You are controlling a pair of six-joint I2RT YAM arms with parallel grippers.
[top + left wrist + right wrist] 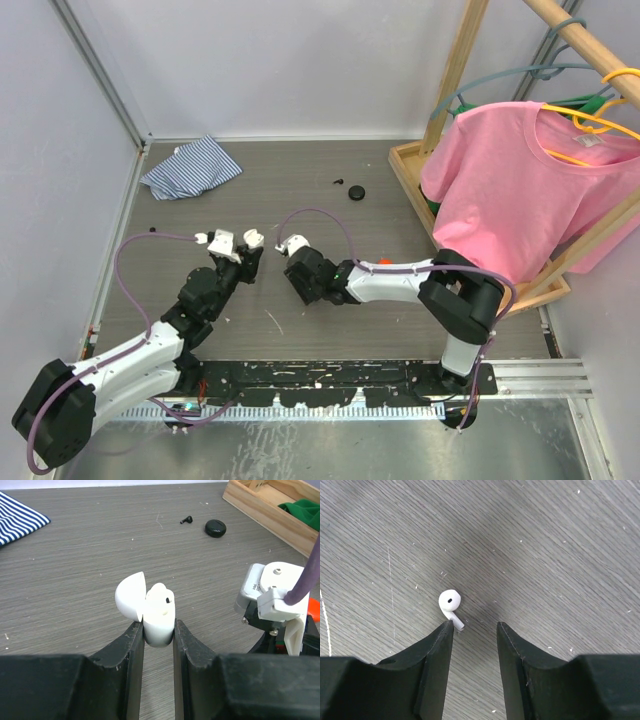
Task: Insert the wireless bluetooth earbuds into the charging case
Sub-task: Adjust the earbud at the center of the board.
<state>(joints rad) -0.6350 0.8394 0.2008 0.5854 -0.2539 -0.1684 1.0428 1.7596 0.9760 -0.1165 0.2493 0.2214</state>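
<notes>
Found the earbud (450,605) lying on the table (560,555) just beyond one fingertip of the right gripper (474,625), fingers parted, stem slanting back toward their gap; noted the open case (160,614) pinched in the left gripper (158,627).

White case (159,622): held lid-open in left gripper, an earbud (162,596) inside.
Loose white earbud (450,603): lay on table (545,555).
Black earbud (186,519): lay near black case (215,528).

You have a smooth, glossy white plastic charging case (159,617) between the matt black plastic jaws of the left gripper (158,625). The small white plastic earbud (450,601) has the same shine. Your grey bench (560,555) looks matt, with a fine wood-like grain and pale scratches. The blue-striped cloth (17,517) is soft woven fabric. The pale wooden frame (260,505) looks bare and dull.
</notes>
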